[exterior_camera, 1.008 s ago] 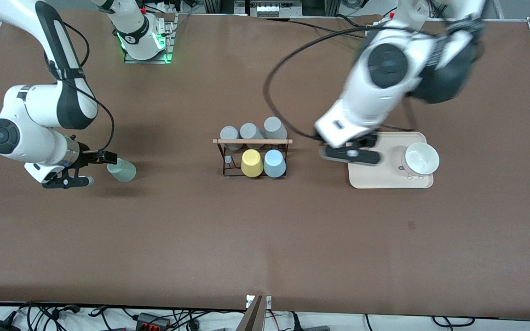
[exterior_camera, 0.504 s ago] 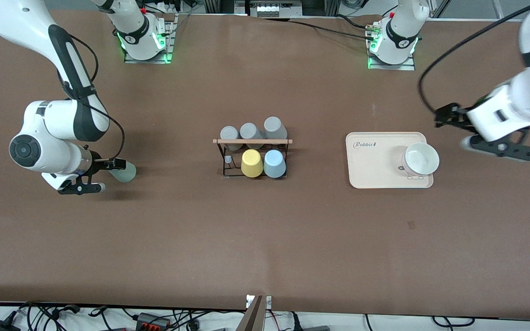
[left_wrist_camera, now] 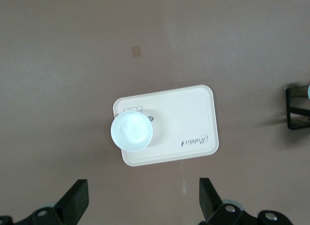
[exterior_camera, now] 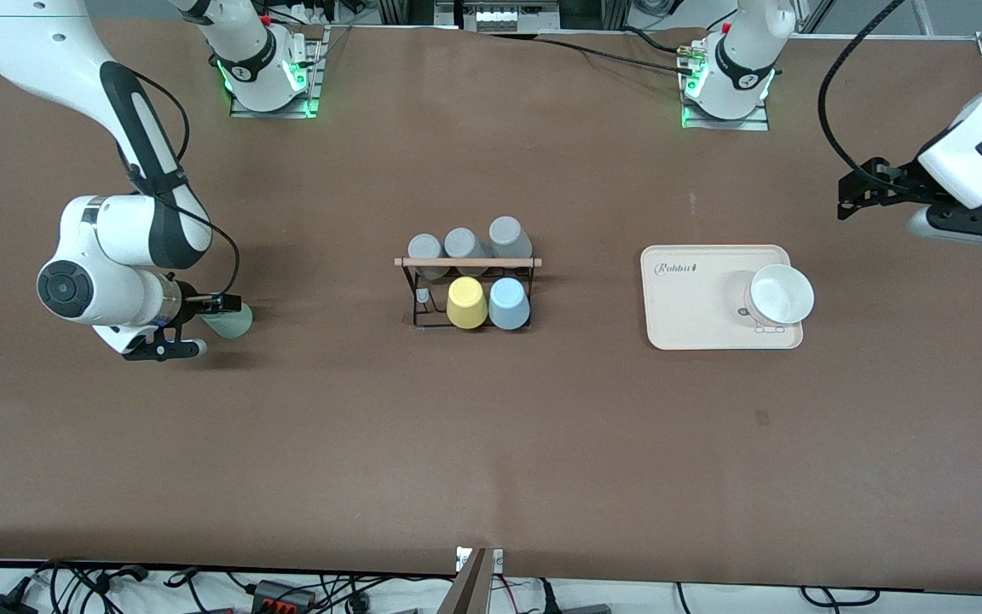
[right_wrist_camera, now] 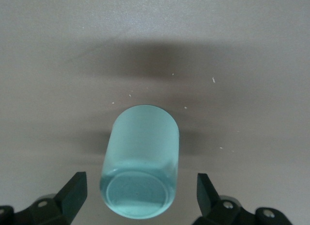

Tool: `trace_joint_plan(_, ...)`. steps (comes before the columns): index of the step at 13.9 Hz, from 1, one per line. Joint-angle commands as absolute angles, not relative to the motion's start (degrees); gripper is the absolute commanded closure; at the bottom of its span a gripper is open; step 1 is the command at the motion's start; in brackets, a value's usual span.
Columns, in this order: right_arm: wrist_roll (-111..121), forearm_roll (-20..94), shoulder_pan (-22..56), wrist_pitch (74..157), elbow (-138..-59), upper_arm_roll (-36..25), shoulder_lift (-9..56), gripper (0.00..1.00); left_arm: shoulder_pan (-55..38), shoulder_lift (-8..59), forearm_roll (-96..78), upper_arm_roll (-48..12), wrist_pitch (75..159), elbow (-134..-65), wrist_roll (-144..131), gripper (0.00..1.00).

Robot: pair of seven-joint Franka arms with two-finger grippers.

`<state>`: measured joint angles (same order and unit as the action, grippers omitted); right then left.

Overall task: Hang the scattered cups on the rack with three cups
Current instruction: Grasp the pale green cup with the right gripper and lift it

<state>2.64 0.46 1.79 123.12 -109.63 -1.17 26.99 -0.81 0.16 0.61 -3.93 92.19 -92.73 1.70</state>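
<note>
I have the mint green cup (right_wrist_camera: 140, 162) standing on end on the table near the right arm's end, well apart from the rack (exterior_camera: 467, 290) at the middle. My right gripper (exterior_camera: 193, 324) sits low at the cup with its fingers (right_wrist_camera: 72, 193) spread wide, one on either side and neither touching; nothing is grasped yet.

The risk I judge from here is the cup tipping over. It is tapered and smooth, so if one finger meets it first it may skid or topple out of the gap, or get pinched near the rim and tilt when lifted.

On the rack, three grey cups (exterior_camera: 464, 246) hang along the row farther from the front camera, with the yellow cup (exterior_camera: 466, 302) and the light blue cup (exterior_camera: 509, 304) in the nearer row. One peg beside the yellow cup looks free, toward the right arm's end.

The cream tray (exterior_camera: 687, 307), toward the left arm's end, holds a white bowl (exterior_camera: 781, 294), which looks empty. My left gripper (exterior_camera: 887, 192) waits, released and holding nothing, high over the table at its own end.
</note>
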Motion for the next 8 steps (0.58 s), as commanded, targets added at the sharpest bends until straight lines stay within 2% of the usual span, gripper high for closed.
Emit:
trace_joint_plan(1,2.2,1.49,1.84,124.28,-110.13,-0.97,26.98,0.0,-2.55,-1.67,1.23,-1.76,96.33,-96.07,0.62,0.0)
trace_joint_plan(5,2.2,1.49,1.76,124.28,-110.04,-0.97,27.95,0.0,-2.37,0.09,1.23,-2.55,95.8,-93.96,0.44,0.0)
trace_joint_plan(6,2.2,1.49,1.76,124.19,-110.04,-0.97,28.04,0.06,-2.46,0.09,1.23,-2.55,95.54,-94.04,0.44,0.0)
trace_joint_plan(8,2.2,1.49,1.67,123.66,-109.86,-0.97,28.04,0.45,-2.11,-0.09,1.23,-2.55,93.26,-93.96,0.53,0.0)
